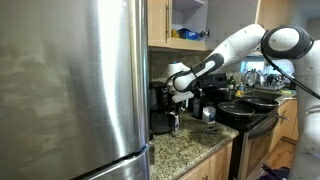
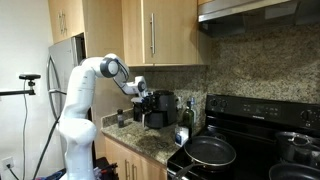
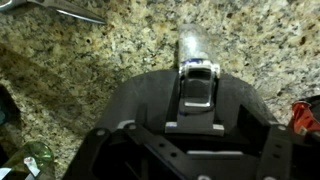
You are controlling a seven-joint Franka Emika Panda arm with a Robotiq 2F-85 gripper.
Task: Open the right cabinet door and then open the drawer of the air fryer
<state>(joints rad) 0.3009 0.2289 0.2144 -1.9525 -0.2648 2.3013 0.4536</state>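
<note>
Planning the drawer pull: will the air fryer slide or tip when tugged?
The air fryer looks squat and boxy, so a tug is unlikely to tip it. The granite counter looks smooth and glossy, so it could slide forward.

In an exterior view the camera hugs the fridge (image 1: 70, 80), facing along the counter (image 1: 188, 150); in an exterior view it looks back over the stove (image 2: 255, 108) (both catch the arm (image 1: 225, 50)). Wrist view: close above that counter.

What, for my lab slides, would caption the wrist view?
Open gripper over the black rounded drawer's silver-tipped handle, speckled granite countertop beyond.
</note>
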